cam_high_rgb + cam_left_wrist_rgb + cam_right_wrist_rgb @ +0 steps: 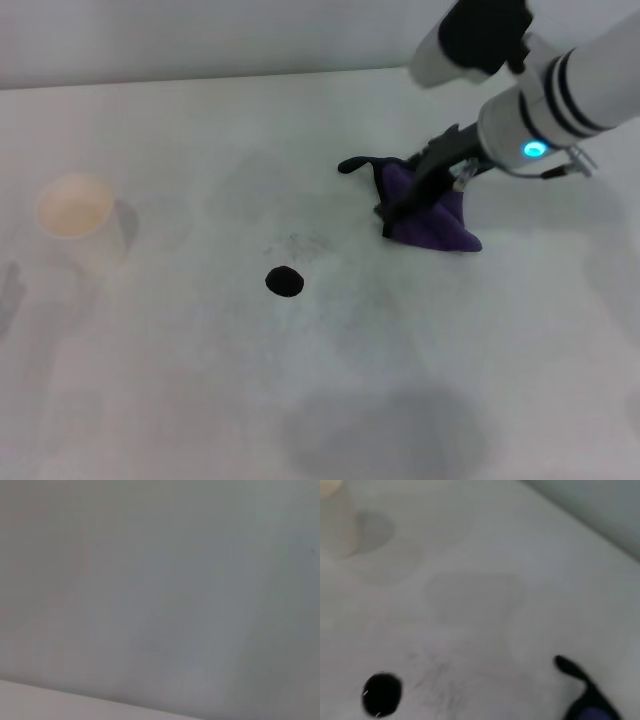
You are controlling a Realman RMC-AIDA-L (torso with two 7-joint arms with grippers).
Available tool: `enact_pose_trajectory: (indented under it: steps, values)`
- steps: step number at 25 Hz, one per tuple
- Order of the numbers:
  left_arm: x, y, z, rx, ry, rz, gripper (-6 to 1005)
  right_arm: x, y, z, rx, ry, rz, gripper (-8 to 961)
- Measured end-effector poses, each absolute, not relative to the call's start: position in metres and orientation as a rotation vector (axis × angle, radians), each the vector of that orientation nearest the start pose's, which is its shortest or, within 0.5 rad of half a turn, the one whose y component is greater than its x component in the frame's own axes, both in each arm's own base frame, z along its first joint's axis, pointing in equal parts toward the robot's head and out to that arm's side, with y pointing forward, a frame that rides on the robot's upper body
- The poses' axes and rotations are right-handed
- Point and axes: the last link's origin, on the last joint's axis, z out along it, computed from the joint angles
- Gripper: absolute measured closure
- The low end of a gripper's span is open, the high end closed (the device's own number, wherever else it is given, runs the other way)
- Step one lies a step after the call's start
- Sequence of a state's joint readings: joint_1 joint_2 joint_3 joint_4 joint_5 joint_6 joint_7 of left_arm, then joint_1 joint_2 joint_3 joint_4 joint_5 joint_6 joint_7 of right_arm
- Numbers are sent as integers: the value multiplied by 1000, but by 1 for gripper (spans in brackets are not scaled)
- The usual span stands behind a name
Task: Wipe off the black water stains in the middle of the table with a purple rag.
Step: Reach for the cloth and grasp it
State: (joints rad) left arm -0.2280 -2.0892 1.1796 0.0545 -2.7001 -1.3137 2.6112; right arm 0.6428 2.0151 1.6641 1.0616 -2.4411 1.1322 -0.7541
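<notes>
Head view shows a broad, matte white table (180, 400) with soft grey shadows across it. Right of the middle, the purple rag (432, 222) sits bunched into a crumpled, peaked heap of soft cloth, its deep-purple folds draping down to the tabletop and one thin black pointed corner (352, 165) trailing out toward the left. The right gripper (400, 208), dark and slim at the end of a glossy white arm with black bands and a glowing cyan light, reaches down over the heap; its fingers are wide open above the cloth.

Well apart from the rag, nearer the robot and to its left, lies the black water stains (284, 281): a single small, roundish, solid black blot, much smaller than the rag. Just beyond it a faint grey speckled smudge (295, 243) marks the surface. A pale paper cup (82, 222) stands upright far off on the left side of the table.

Right wrist view shows the blot as glossy black, with tiny bright glints. The left gripper appears nowhere.
</notes>
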Motion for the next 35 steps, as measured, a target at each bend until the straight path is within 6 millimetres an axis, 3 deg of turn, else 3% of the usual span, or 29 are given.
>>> enact_pose_trajectory:
  steps: [5,11,23,35]
  values:
    - [-384,245,-8,-1586,-810,-792,112,198,387,-42,-2627,672,-358,82]
    - [-383,244,-7,-1586,-806,-798,112,192,385,-46,-2652,687,-307,83]
    - [-382,245,-8,-1591,-802,-803,112,212,397,-29,-2517,728,-378,83]
    - [-382,245,-8,-1591,-804,-803,112,225,401,-42,-2430,763,-445,83]
